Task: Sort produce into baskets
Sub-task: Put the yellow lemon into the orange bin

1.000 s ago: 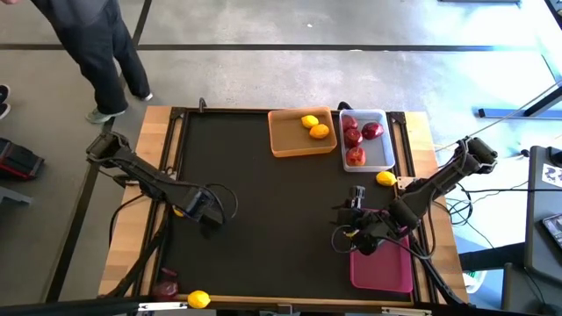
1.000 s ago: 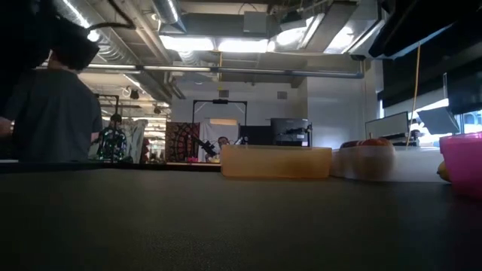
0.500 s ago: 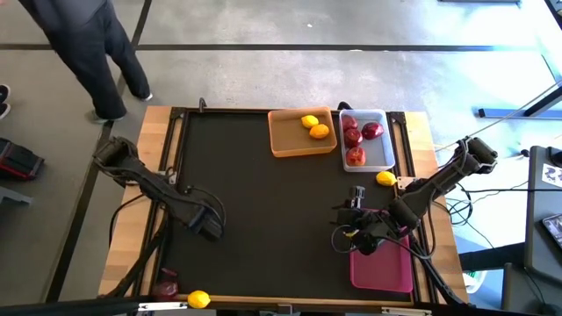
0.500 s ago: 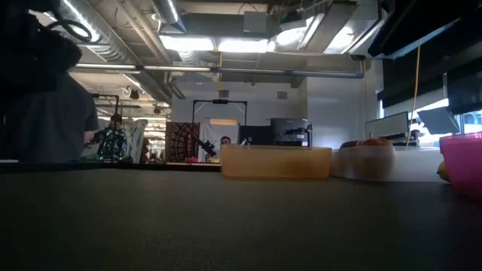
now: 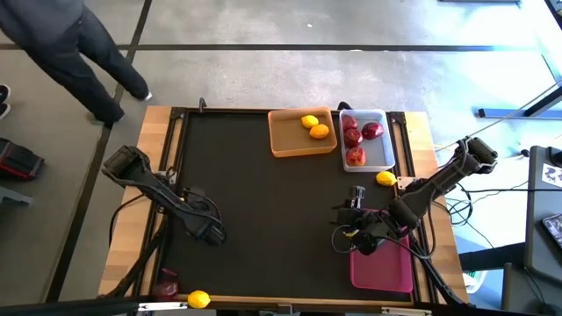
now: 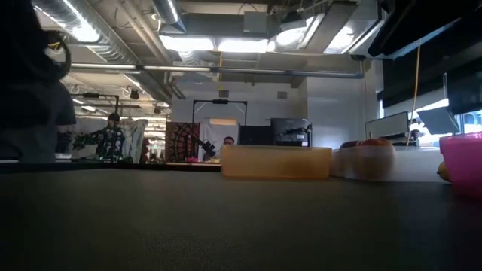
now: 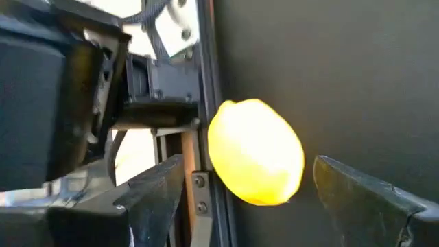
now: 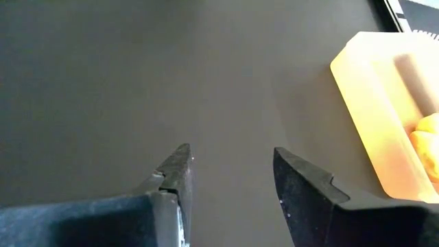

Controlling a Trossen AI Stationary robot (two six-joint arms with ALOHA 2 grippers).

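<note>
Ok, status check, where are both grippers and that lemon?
Left gripper open, lined up on the lemon at the table's near-left edge. Right gripper open, empty, by the pink basket. Nothing blocking.

Two baskets side by side at table's far edge; third basket near right corner.

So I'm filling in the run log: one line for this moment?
left gripper open, facing lemon | right gripper open, empty, by pink basket

Yellow lemon, orange basket, magenta basket, black mat
</note>
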